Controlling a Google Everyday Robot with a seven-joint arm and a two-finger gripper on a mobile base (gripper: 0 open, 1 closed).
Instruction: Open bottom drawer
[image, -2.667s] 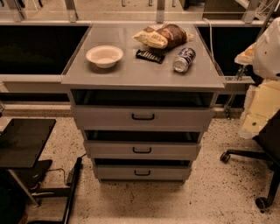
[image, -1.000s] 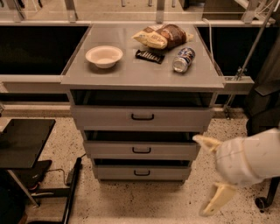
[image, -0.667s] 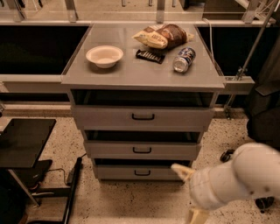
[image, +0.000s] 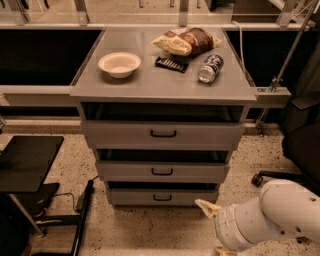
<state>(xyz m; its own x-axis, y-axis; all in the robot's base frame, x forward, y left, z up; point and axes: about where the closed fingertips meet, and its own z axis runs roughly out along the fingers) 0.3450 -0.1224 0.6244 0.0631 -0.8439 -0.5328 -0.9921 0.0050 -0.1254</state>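
- Flat grey bottom drawer (image: 162, 196) with a small black handle: lowest of three, below the worktop's front edge.
- I see the cream two-finger gripper (image: 210, 228) low, near the drawer's right end, fingers spread wide, empty.

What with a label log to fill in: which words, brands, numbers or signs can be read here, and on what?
No text reads clearly.
Can: label print, too blurred to read.
Snack bags: print too blurred to read.
Dark wrapper: pale marks, unreadable.
Bowl, bottom drawer: no text.
Gripper, low and to the right of the bottom drawer: no marking.
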